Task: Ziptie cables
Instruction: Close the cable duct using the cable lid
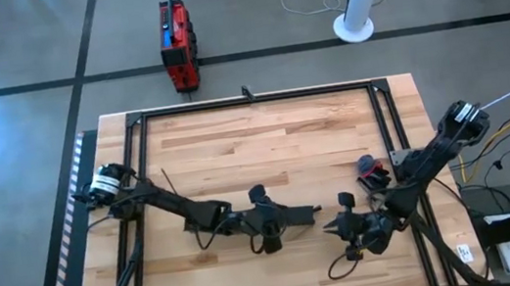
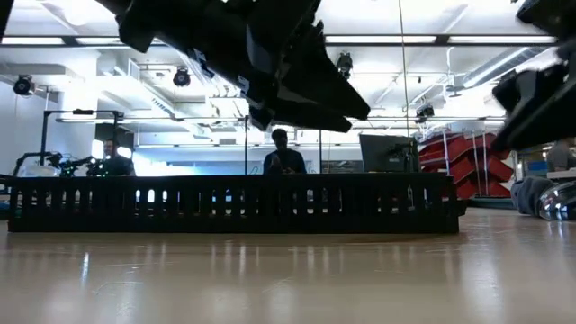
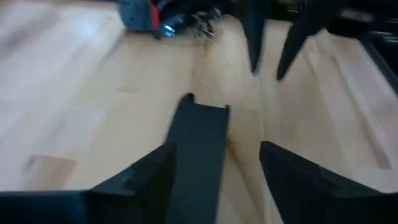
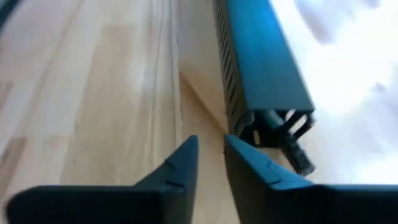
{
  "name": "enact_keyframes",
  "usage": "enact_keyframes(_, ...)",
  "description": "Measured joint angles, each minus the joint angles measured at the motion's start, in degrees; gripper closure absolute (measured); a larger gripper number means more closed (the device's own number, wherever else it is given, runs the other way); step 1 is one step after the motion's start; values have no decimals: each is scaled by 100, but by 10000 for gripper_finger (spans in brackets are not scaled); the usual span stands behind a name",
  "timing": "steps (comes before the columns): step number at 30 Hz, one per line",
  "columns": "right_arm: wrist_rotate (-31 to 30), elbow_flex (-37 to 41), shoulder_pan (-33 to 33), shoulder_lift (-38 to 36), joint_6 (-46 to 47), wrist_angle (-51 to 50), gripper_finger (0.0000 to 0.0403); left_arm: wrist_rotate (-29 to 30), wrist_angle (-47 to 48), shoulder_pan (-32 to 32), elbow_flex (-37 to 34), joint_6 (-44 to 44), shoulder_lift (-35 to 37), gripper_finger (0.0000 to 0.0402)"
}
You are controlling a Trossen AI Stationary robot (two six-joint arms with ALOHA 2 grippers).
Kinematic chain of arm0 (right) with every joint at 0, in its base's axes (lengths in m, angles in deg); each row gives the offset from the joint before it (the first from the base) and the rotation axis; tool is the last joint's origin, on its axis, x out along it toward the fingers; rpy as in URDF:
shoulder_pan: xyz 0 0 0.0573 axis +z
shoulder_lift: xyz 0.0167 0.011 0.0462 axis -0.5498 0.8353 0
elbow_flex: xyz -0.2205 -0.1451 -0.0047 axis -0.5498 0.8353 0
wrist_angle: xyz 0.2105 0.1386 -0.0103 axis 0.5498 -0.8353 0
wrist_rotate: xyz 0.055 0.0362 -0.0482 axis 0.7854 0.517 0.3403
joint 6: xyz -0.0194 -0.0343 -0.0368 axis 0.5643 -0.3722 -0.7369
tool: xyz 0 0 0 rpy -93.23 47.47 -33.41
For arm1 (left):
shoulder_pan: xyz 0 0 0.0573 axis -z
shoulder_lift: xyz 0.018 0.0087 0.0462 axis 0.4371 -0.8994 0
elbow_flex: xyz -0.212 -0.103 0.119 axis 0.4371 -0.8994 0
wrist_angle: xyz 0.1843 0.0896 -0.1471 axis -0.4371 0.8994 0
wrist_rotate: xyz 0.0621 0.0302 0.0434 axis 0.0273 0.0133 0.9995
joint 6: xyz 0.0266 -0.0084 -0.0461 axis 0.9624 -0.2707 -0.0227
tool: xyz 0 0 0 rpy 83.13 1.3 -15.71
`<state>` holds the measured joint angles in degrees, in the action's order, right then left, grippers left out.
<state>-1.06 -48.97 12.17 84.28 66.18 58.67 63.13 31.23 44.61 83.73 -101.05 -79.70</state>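
the cables point(image 4: 273, 119) are hard to find: only a dark cable sticking out of the open end of a black slotted bar point(image 4: 261, 62), mid-right of the right wrist view, can be seen. its long axis follows the bar. at lower centre of the desk point(image 1: 266, 151) the left gripper point(image 1: 283, 215) has jaws apart above the black slotted bar. the right gripper point(image 1: 337, 228) faces it, jaws nearly together and empty. the tips are close and could collide, and the strip could slip free.
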Motion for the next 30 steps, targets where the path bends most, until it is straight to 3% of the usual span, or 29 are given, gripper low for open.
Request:
enact_keyframes(7, -1729, 276, 484, -192, 130, 104, 200, -335, -3, -85, 104, -47, -29, 124)
enact_keyframes(11, -2444, 841, 733, -131, 911, 407, 139, -515, -2, -152, 190, -293, -29, 106)
enact_keyframes(15, -2463, 1468, 809, 35, 1493, 1229, 94, -652, -1, -250, 190, -417, -80, 103)
enact_keyframes(22, -1999, 2013, 556, 546, 739, 3358, 75, -1049, 245, -435, 600, -372, -679, 109)
enact_keyframes(30, -960, 1603, -219, 1409, 113, 3681, 78, -1012, 1680, -471, 1612, 134, -1028, 109)
